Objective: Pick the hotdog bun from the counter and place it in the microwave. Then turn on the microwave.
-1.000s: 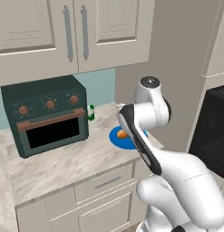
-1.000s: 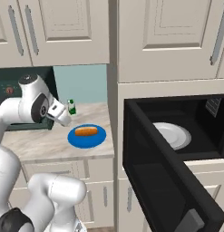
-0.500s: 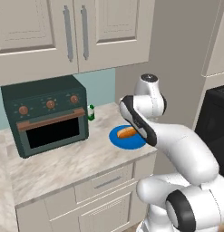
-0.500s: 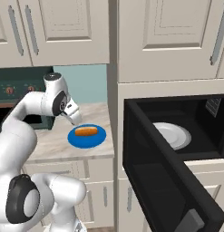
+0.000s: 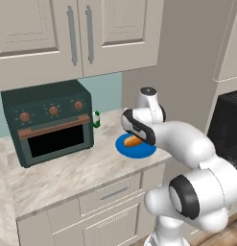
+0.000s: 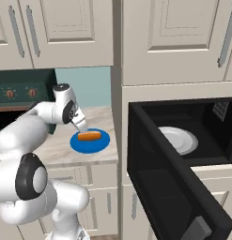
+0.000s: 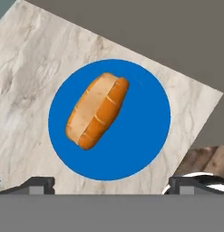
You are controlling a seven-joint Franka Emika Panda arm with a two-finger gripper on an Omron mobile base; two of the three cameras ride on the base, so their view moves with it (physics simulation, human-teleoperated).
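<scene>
Small oblong orange-tan hotdog bun w/ paler tan top lies on round flat blue plate, a bit off-centre on it. Plate sits on beige marbled stone worktop, near the end by the tall cabinet column, over cream panelled drawers.

White arm's two-finger claw hangs above plate & bun, apart from both. Claw spread wide, nothing betw. its dark fingertips; in hand view the tips stand at either bottom corner w/ plate and bun betw. them, further off.

Large black built-in microwave set in cabinet column to the right of worktop; its dark door is swung open sideways, white round plate inside on the floor of the cavity.

Dark green box-shaped oven w/ three copper-coloured knobs & glass front stands on worktop left of the blue plate, well apart. Small green bottle w/ white label just beside oven's right side, by the teal back wall. Cream upper cupboards w/ long metal handles above.
</scene>
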